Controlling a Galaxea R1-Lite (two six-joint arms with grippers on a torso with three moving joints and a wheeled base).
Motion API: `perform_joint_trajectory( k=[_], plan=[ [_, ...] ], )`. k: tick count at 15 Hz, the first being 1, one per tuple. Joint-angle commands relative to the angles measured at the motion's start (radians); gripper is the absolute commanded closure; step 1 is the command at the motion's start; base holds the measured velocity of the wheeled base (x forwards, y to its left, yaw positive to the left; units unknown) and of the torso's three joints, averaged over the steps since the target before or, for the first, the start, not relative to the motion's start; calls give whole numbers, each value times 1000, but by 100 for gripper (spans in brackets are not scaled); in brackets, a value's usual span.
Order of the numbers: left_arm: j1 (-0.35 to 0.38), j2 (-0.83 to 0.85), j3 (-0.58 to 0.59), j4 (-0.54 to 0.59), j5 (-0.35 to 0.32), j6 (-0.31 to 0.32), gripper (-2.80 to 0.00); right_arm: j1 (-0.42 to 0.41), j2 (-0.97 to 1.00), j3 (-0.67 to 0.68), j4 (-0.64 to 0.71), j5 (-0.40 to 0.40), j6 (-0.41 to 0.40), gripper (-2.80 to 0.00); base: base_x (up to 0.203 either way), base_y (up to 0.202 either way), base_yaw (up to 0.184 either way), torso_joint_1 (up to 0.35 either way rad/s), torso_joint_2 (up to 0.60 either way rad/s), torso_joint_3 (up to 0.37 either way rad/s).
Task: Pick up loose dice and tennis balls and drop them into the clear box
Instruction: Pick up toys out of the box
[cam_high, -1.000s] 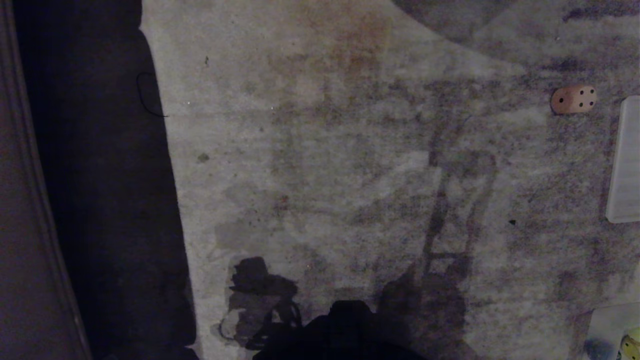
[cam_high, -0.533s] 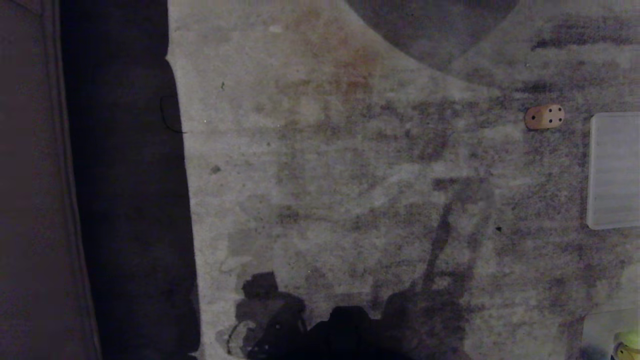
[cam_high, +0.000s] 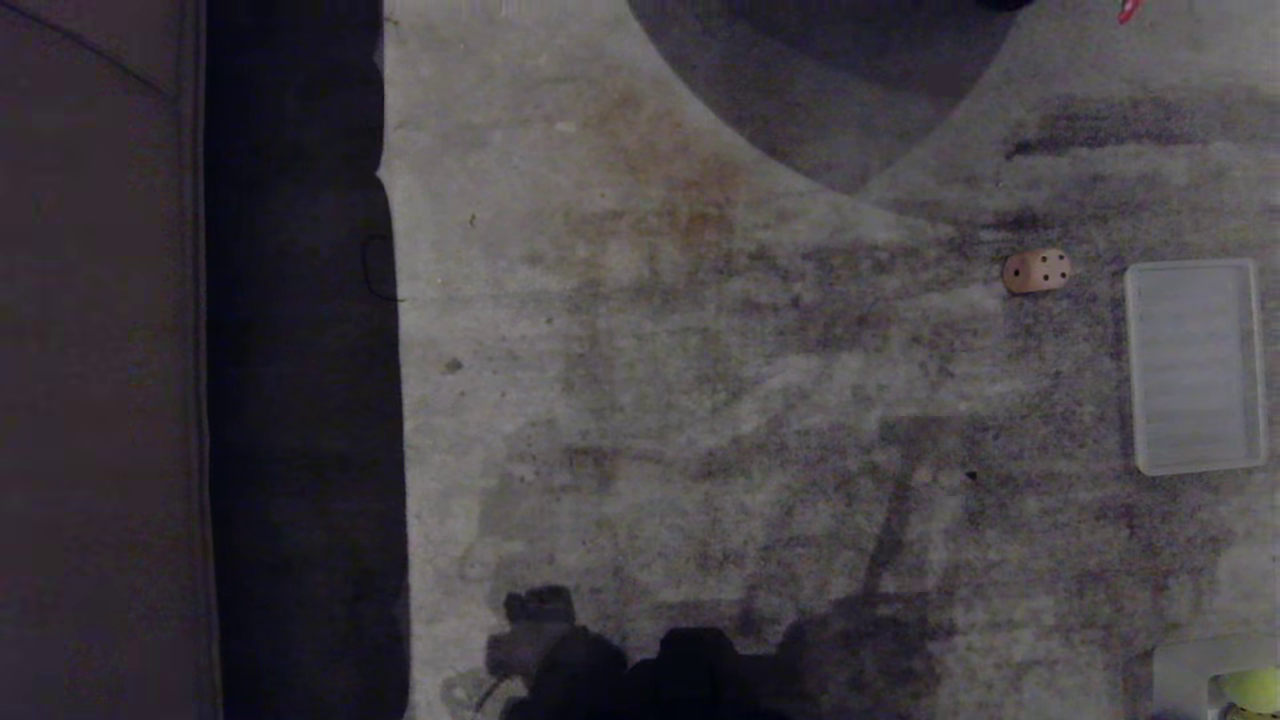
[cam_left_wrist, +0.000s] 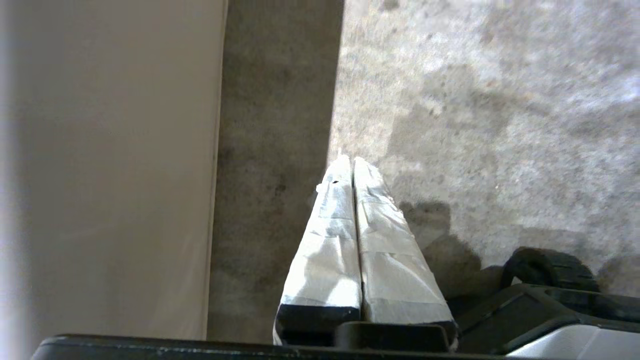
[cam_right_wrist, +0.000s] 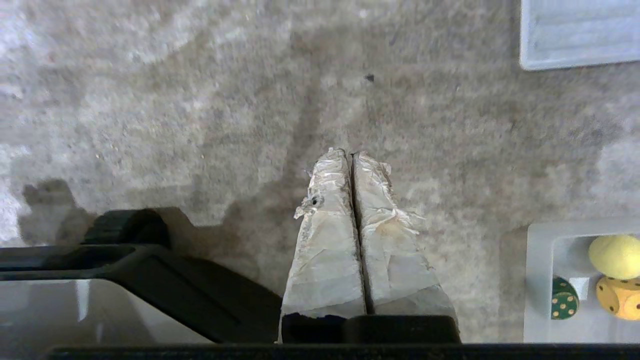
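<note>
A tan die (cam_high: 1036, 271) lies loose on the grey carpet at the right of the head view. The clear box (cam_right_wrist: 537, 280) shows at the edge of the right wrist view, holding a tennis ball (cam_right_wrist: 616, 256), a yellow die (cam_right_wrist: 619, 297) and a dark green die (cam_right_wrist: 564, 298). Its corner (cam_high: 1180, 668) and the tennis ball (cam_high: 1250, 689) also peek into the head view's bottom right. My right gripper (cam_right_wrist: 352, 155) is shut and empty above bare carpet. My left gripper (cam_left_wrist: 351, 161) is shut too, empty, near a wall. Neither arm appears in the head view.
The flat ribbed lid (cam_high: 1193, 366) lies on the carpet just right of the tan die, its corner (cam_right_wrist: 575, 35) showing in the right wrist view. A pale wall or furniture panel (cam_high: 95, 400) with a dark shadow strip runs along the left. My base (cam_high: 690, 670) shows at bottom centre.
The whole head view has shifted: the camera has tilted, so the tan die and lid slid leftward and down in the picture, and more carpet shows ahead. Nothing on the floor has moved.
</note>
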Motion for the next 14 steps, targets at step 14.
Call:
perform_joint_trajectory(
  k=[14],
  plan=[
    [0, 1, 2, -4, 5, -16, 0, 0, 1, 0, 0, 0, 0, 0, 34, 0, 0, 2, 2, 71]
  ],
)
